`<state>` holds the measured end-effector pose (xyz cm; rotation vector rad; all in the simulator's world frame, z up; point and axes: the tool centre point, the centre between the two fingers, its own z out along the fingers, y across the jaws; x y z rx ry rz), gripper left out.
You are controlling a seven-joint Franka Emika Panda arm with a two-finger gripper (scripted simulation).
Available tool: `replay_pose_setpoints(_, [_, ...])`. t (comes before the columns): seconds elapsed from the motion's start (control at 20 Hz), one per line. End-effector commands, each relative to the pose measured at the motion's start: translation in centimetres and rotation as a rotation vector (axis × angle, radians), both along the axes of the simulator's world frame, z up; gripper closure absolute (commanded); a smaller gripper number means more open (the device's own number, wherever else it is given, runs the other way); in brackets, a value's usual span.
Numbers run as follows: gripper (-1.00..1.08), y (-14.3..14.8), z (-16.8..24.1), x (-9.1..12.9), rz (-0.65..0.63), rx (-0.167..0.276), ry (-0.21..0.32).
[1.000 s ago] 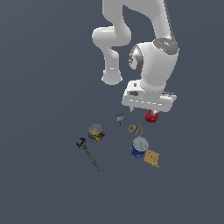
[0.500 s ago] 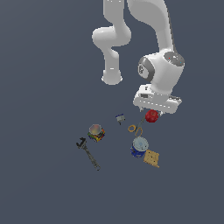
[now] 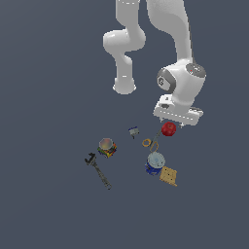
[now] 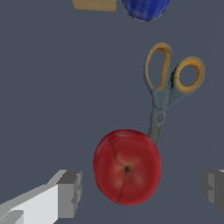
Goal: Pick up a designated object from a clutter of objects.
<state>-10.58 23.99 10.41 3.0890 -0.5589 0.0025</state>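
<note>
The designated object is a glossy red apple [image 3: 168, 129] with a dark stem dimple, lying at the exterior view's right end of the clutter of objects. In the wrist view the apple [image 4: 127, 166] sits between my two grey fingertips [image 4: 70, 194], with a gap on each side. My gripper [image 3: 174, 121] hovers just above it and is open [image 4: 142, 190]. Nothing is held.
Scissors with orange handles [image 4: 175, 72] lie touching the apple's side [image 3: 147, 142]. Beyond them are a blue-white round item [image 3: 154, 162] and a tan block [image 3: 168, 176]. A small blue-white box [image 3: 133, 131], a multicoloured can [image 3: 106, 147] and a dark wrench [image 3: 98, 171] lie toward the exterior view's left.
The arm has swung toward the exterior view's right and lowered, bringing the hand over the apple. The objects have not moved.
</note>
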Motion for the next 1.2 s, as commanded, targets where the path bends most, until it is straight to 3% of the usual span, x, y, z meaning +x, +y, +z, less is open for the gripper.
replay_pose_setpoints(0.0, [-0.92, 0.4, -0.4, -0.5, -0.010, 0.002, 0.000])
replay_pose_setpoints(0.5, [-0.92, 0.7, -1.2, -0.9, -0.014, 0.002, 0.002])
replay_pose_setpoints(1.15, [-0.92, 0.7, -5.7, -1.0, -0.015, 0.003, 0.001])
